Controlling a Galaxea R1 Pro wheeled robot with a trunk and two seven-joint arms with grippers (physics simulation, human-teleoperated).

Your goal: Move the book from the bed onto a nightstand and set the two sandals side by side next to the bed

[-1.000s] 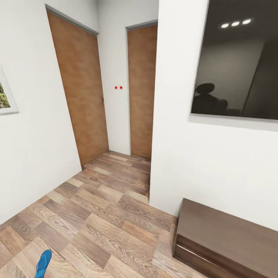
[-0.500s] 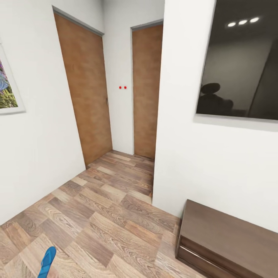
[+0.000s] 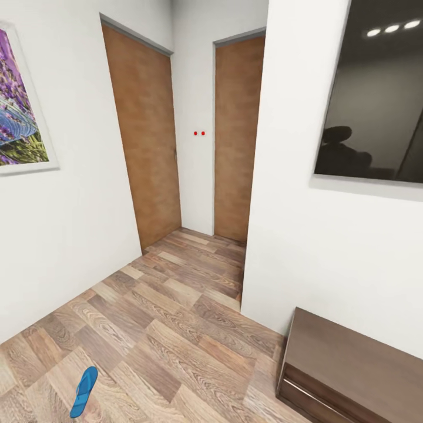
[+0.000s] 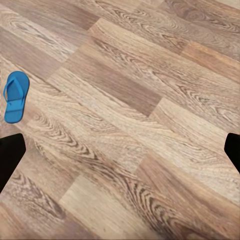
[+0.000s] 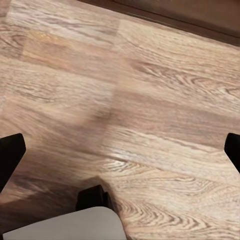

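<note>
1. While you are on the way through the bedroom, little of the task looks done: one blue sandal (image 3: 84,392) lies alone on the plank floor (image 3: 176,317) at about 7 o'clock in the head view, with no partner beside it and no bed next to it.
2. Judging from that, the pairing of the sandals and the book move both remain ahead of you; book, bed and nightstand are somewhere outside these views.
3. Your left claw (image 4: 120,155) hangs over bare floor with its two dark fingertips spread wide at the picture's edges, holding nothing; the sandal (image 4: 15,96) lies flat near it, strap side up, well apart from both tips.
4. Your right claw (image 5: 120,150) is likewise spread wide and empty above the planks, with a pale rounded part of the robot beneath it.
5. Materials: the floor is brown wood-grain plank with a slight sheen; the sandal is thin, flat and sole-shaped, so it should need a low pinch at its edge.
6. At 4 o'clock sits a long low dark-brown bench (image 3: 352,364), smooth-topped and box-like, not the nightstand.
7. Two matte brown doors (image 3: 150,141) stand at 12 o'clock, a framed purple picture (image 3: 20,111) at 9, a glossy black panel (image 3: 376,100) at 2.
</note>
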